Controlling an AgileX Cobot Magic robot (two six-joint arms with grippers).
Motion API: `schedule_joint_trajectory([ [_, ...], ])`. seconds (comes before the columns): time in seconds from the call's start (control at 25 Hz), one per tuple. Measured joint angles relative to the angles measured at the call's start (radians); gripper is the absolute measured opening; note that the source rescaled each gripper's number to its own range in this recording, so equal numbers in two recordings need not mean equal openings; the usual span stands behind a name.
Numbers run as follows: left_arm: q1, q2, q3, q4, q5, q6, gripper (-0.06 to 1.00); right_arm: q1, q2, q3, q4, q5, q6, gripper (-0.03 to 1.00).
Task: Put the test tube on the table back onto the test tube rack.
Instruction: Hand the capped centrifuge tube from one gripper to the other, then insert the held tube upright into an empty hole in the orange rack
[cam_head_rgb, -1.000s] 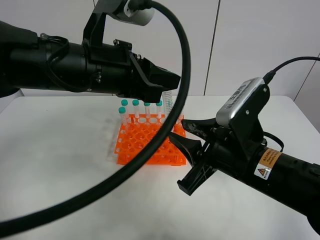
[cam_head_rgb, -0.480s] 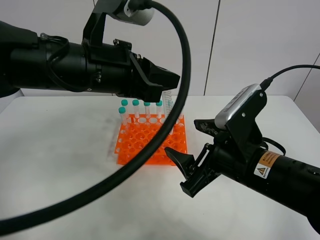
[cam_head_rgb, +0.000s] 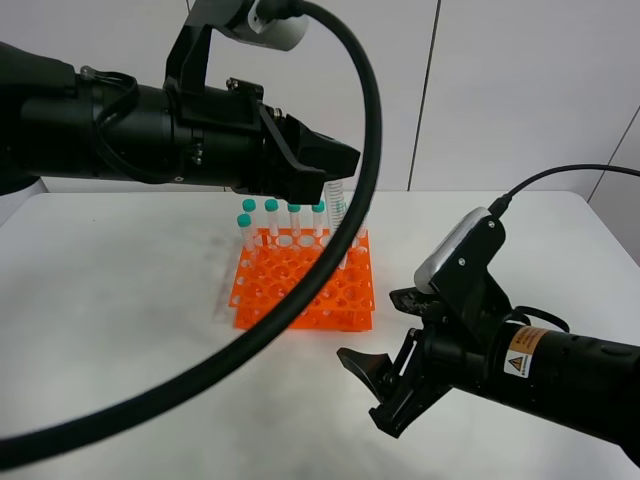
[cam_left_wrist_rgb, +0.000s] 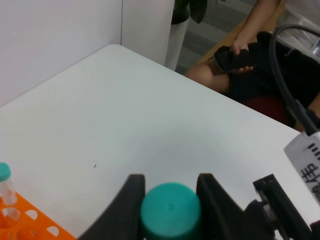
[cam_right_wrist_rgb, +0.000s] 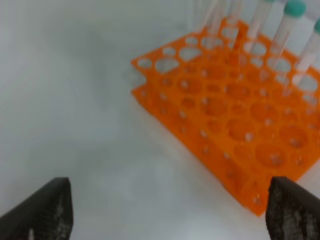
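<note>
My left gripper (cam_head_rgb: 336, 168) hangs over the back right part of the orange test tube rack (cam_head_rgb: 300, 285) and is shut on the test tube (cam_head_rgb: 338, 205), which points down toward the holes. In the left wrist view the tube's teal cap (cam_left_wrist_rgb: 170, 212) sits clamped between the two black fingers (cam_left_wrist_rgb: 131, 200). My right gripper (cam_head_rgb: 385, 385) is open and empty, low over the table (cam_head_rgb: 120, 300) in front of the rack's right corner. The right wrist view shows the rack (cam_right_wrist_rgb: 235, 115) ahead of the wide-spread right gripper (cam_right_wrist_rgb: 170, 215).
Several teal-capped tubes (cam_head_rgb: 271, 215) stand in the rack's back row; they also show as tubes (cam_right_wrist_rgb: 290, 20) in the right wrist view. A thick black cable (cam_head_rgb: 330, 290) sweeps across the rack's front. A seated person (cam_left_wrist_rgb: 250, 45) is beyond the table's right edge.
My right gripper has opened wide and drawn back from the rack's front right corner toward the table's near edge. The left arm and its tube have not moved.
</note>
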Motion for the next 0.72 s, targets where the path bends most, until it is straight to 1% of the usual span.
schedule_joint_trajectory([
  [0.16, 0.000, 0.000, 0.000, -0.001, 0.000, 0.000, 0.00, -0.090, 0.000, 0.000, 0.040, 0.032, -0.005, 1.00],
  [0.36, 0.000, 0.000, 0.000, -0.001, 0.002, -0.001, 0.00, -0.253, 0.000, 0.000, 0.047, 0.090, -0.020, 1.00],
  [0.56, 0.000, 0.000, 0.000, -0.001, 0.007, -0.001, 0.00, -0.404, 0.000, 0.000, 0.047, 0.085, -0.023, 1.00],
  [0.72, 0.000, 0.000, 0.000, -0.001, 0.009, -0.001, 0.00, -0.505, 0.000, 0.000, 0.048, 0.072, -0.024, 1.00],
])
